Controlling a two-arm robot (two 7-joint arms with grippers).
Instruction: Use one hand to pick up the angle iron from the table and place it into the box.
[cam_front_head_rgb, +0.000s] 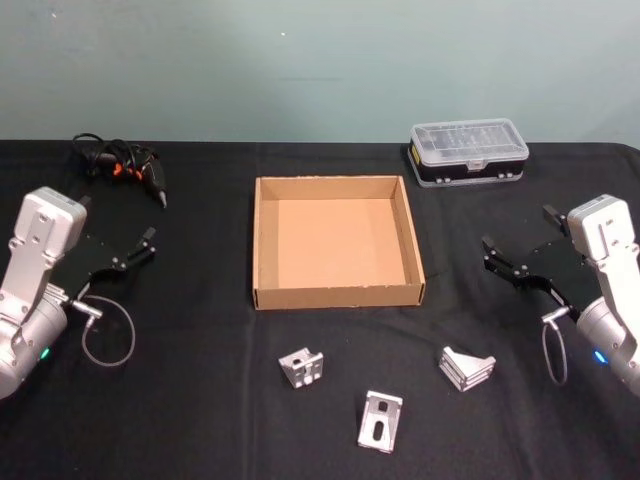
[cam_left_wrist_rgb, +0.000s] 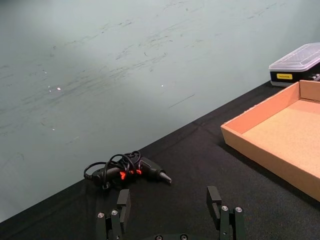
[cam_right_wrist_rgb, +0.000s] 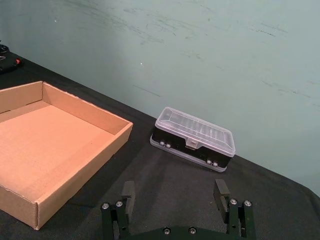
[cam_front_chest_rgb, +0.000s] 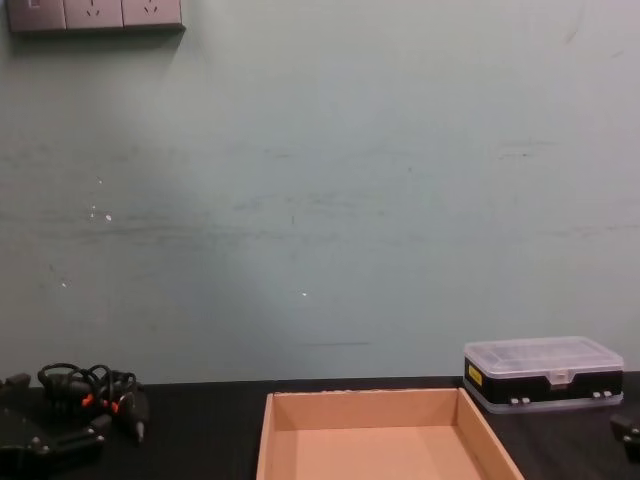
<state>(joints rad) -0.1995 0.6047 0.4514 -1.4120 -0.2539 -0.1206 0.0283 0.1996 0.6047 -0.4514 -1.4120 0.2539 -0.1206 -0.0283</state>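
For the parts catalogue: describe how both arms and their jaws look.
Left arm and right arm match: boxy silver-grey metal links, a small glowing dot low on each, a thin grey cable loop at each wrist. Jaws are black, two-pronged, studded with silver screws.

Our head view looks down on the table (cam_front_head_rgb: 200, 420), chest low across it; all views share the box (cam_front_head_rgb: 338, 296)

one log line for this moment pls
left gripper open | right gripper open | three angle irons on table | box empty
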